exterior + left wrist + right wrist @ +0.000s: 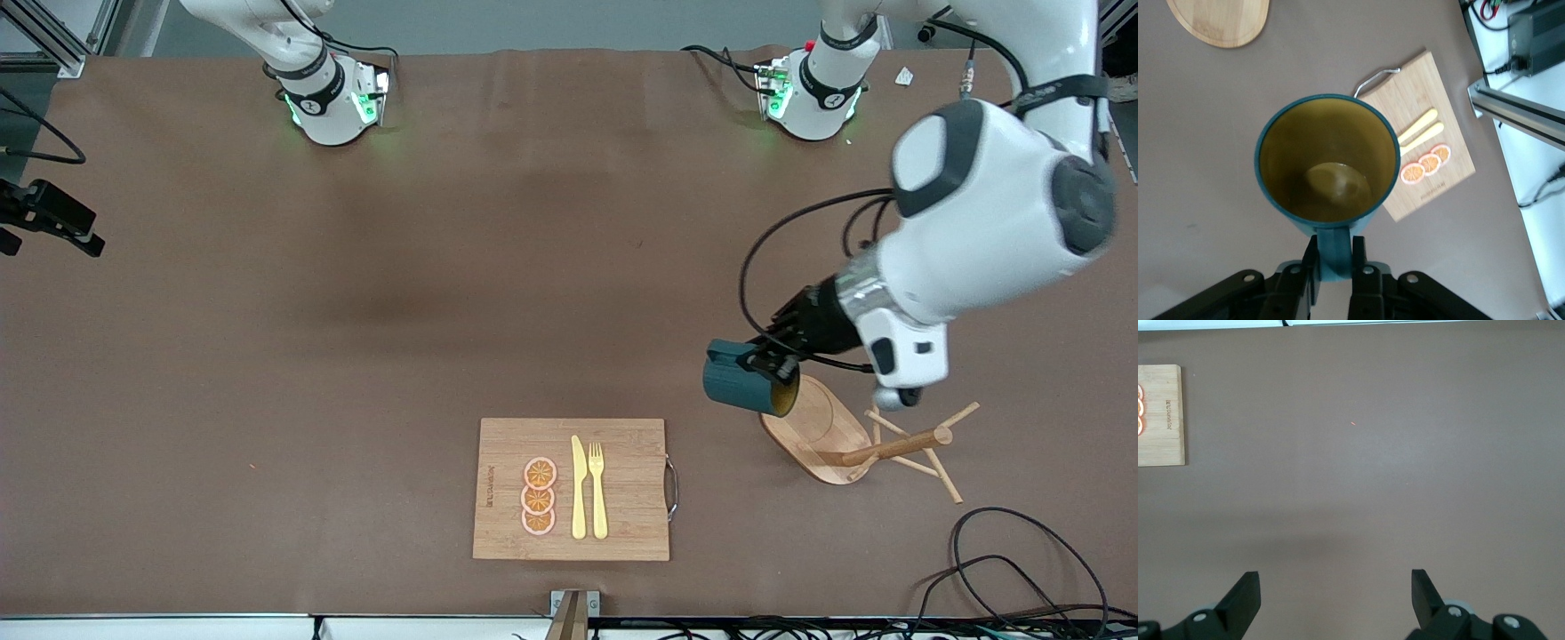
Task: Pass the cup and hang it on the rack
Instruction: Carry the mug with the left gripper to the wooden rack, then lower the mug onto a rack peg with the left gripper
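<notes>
- The table (356, 311) is brown and matte; a grippy surface by the look of it, so a set-down cup would likely stay put.
- The left arm reaches in from its base at about 1 o'clock in the front view, and its gripper (772, 356) hangs over the table at roughly 4 o'clock, just beside the rack.
- The board (571, 489) lies at 6 o'clock and carries three orange slices (539, 496), a yellow knife (579, 487) and a yellow fork (597, 489); none of these belongs to the job.
- The rack (822, 427) stands at 4 to 5 o'clock. Its dished base holds nothing, and every peg (965, 413) that shows is bare. It looks light and thin-doweled, so I judge that a hard push could tip it.
- The cup (1327, 160) is held in the air by the left gripper, tilted on its side with its mouth toward the rack base. The fingers (1310, 267) clamp its handle (1333, 250). The yellow inside shows no contents.
- The cup is probably rigid, glazed, smooth and moderately light. A handle hold suits passing, but the loop must be free to slip over a peg, so a rim or wall grip may serve better.
- The right gripper (1335, 593) waits with fingers spread wide, holding nothing, over bare table toward the right arm's end.
</notes>
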